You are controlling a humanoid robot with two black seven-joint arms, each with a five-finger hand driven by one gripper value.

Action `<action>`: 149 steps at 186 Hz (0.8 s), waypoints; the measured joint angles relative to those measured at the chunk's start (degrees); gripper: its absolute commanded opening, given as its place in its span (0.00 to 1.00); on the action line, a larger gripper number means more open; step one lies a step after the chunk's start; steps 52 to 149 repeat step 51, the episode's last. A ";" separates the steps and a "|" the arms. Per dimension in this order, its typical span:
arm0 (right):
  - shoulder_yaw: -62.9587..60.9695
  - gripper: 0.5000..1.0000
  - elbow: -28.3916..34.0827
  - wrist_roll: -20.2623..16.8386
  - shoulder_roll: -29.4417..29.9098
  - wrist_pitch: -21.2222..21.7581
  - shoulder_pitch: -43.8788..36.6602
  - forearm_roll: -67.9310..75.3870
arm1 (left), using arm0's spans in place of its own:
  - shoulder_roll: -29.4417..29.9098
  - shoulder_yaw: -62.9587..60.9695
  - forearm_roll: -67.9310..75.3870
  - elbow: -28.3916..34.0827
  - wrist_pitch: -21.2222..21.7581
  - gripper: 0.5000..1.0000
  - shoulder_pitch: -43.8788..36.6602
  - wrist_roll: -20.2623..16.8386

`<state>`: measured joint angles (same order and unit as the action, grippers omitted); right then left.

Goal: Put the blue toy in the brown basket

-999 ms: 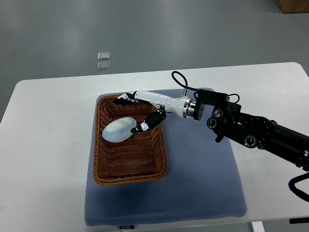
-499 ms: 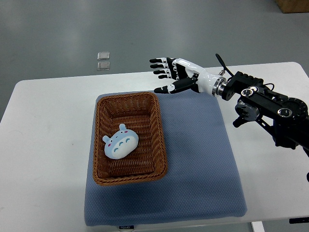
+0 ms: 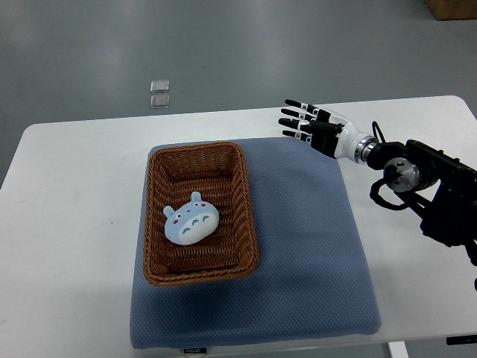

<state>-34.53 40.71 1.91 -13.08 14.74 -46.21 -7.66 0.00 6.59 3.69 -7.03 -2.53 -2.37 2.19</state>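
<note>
The blue toy [image 3: 191, 223] lies inside the brown basket [image 3: 200, 212], which sits on the blue mat [image 3: 298, 246] toward the bench's [image 3: 67, 224] left. The right hand [image 3: 313, 127] hovers empty near the mat's far right corner, fingers spread.

Pale blue toy [image 3: 191, 223], brown woven basket [image 3: 250, 216], speckled grey-blue mat [image 3: 313, 253], white table [image 3: 67, 239].

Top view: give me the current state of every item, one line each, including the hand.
blue toy: lying face up inside the basket, released.
brown basket: upright on the blue mat, holding the toy.
blue mat: flat on the white table.
right hand: open, empty, fingers spread, clear of the basket.
</note>
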 measured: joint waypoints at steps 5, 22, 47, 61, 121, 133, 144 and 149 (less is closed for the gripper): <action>-0.01 0.83 0.00 0.14 0.03 -0.01 0.10 0.05 | 0.00 0.00 0.00 0.00 0.00 1.00 0.00 0.00; -0.01 0.83 -0.01 0.89 0.13 -0.04 0.28 0.10 | 0.00 0.00 0.00 0.00 0.00 1.00 0.00 0.00; -0.01 0.83 -0.02 1.30 -0.09 -0.12 0.32 0.11 | 0.00 0.00 0.00 0.00 0.00 1.00 0.00 0.00; -0.01 0.83 -0.02 1.32 -0.21 -0.14 0.32 0.10 | 0.00 0.00 0.00 0.00 0.00 1.00 0.00 0.00; -0.01 0.83 -0.02 1.32 -0.21 -0.14 0.32 0.10 | 0.00 0.00 0.00 0.00 0.00 1.00 0.00 0.00; -0.01 0.83 -0.02 1.32 -0.21 -0.14 0.32 0.10 | 0.00 0.00 0.00 0.00 0.00 1.00 0.00 0.00; -0.01 0.83 -0.02 1.32 -0.21 -0.14 0.32 0.10 | 0.00 0.00 0.00 0.00 0.00 1.00 0.00 0.00; -0.01 0.83 -0.02 1.32 -0.21 -0.14 0.32 0.10 | 0.00 0.00 0.00 0.00 0.00 1.00 0.00 0.00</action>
